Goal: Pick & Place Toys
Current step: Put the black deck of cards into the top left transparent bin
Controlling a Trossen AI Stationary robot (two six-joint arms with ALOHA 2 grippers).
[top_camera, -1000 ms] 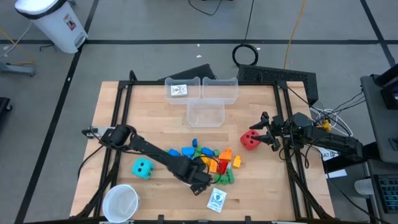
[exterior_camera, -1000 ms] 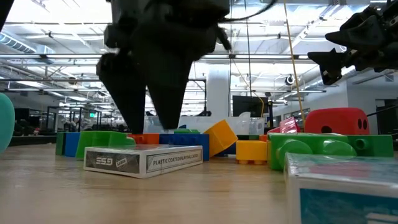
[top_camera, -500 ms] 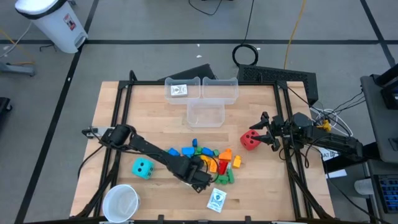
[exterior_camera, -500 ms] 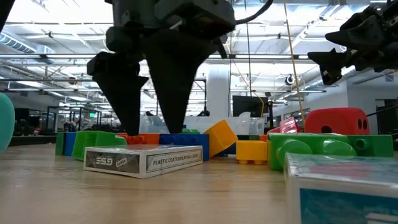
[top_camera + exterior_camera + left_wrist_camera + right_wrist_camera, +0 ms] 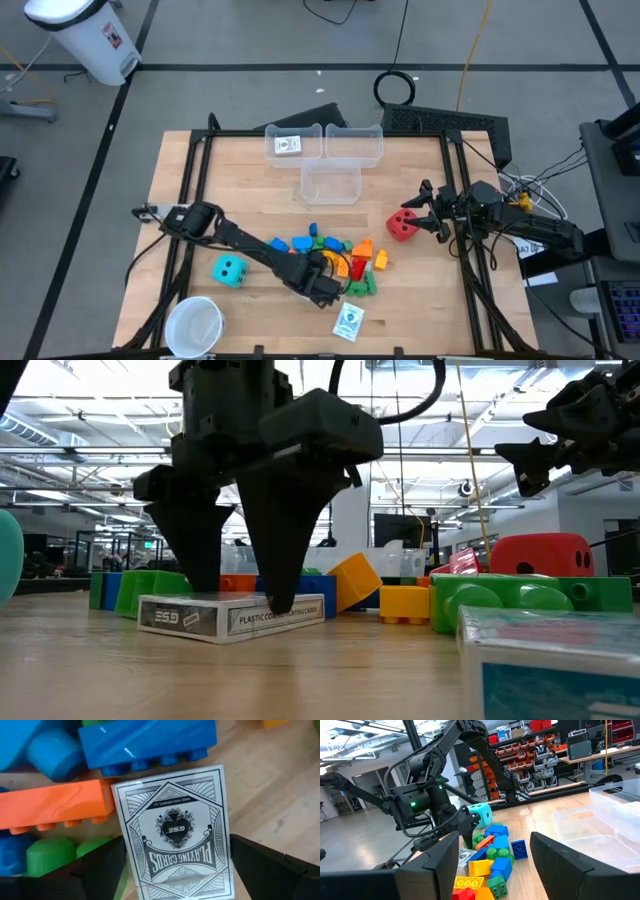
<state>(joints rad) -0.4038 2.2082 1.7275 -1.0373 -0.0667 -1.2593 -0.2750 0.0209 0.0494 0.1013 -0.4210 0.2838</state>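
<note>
Left end effector [image 5: 245, 595] has dropped over the last second; its wide-open fingers now straddle the playing-card box [image 5: 232, 617], tips at the worktop [image 5: 300, 680], not yet closed. Box lies flat at the near edge of the block pile [image 5: 335, 255], beside an orange block [image 5: 52, 810] and a blue one [image 5: 150, 742]. Grasp looks imminent. Right end effector [image 5: 428, 212] waits open above the red die [image 5: 402, 226], far right.
</note>
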